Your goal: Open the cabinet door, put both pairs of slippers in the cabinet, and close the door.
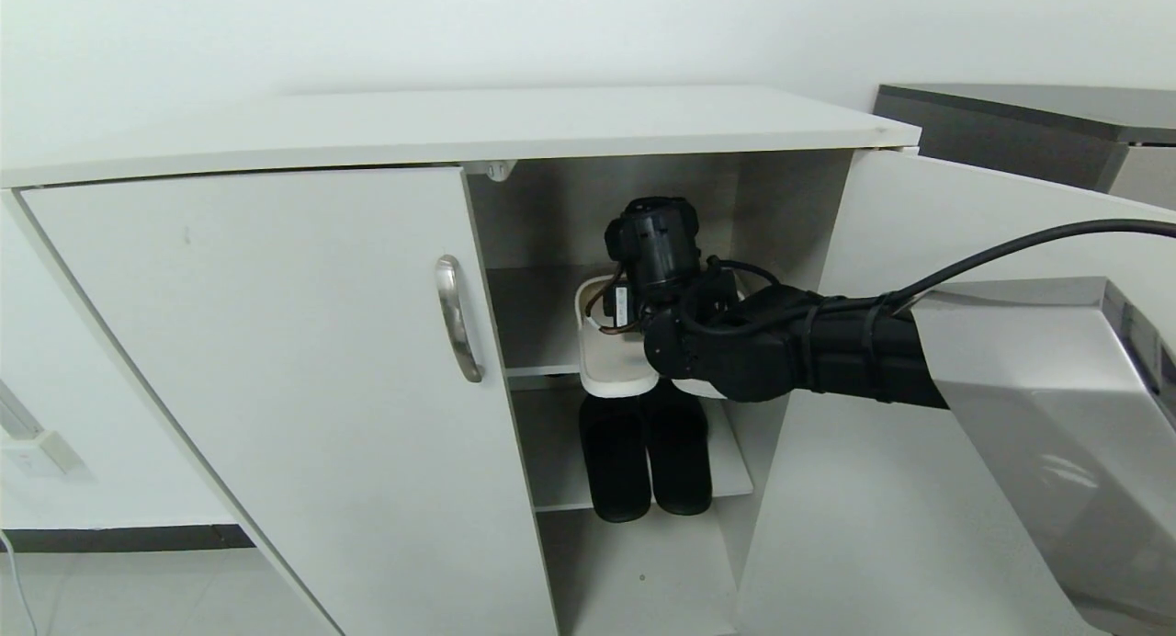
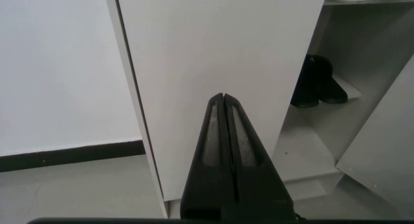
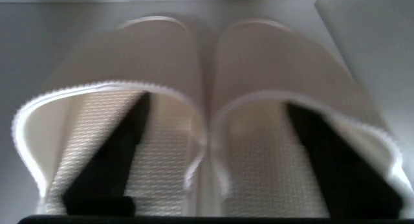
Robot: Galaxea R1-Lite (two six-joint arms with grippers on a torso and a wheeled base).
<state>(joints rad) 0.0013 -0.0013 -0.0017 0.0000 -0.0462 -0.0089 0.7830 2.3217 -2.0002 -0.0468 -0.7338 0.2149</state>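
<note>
1. Your right gripper [image 3: 217,106] is inside the cabinet [image 1: 441,121], at the upper shelf [image 1: 533,323] on its right side. Its fingers [image 3: 110,159] stand spread apart, one tucked into each white slipper.
2. The white slippers [image 1: 611,365] lie side by side on that upper shelf, toes toward the far wall. Their heels hang over the shelf's near edge.
3. The black slippers [image 1: 643,461] sit as a pair on the lower shelf [image 1: 560,461], directly below the white ones, heels also past the near edge.
4. The right door [image 1: 827,526] is swung wide open toward you, and your right arm passes in front of it.
5. The left door [image 1: 257,369] is shut, with its metal handle [image 1: 457,319] upright at the door's right edge.
6. Your left gripper [image 2: 224,98] hangs low near the closed left door, fingers pressed together with nothing between them.
</note>
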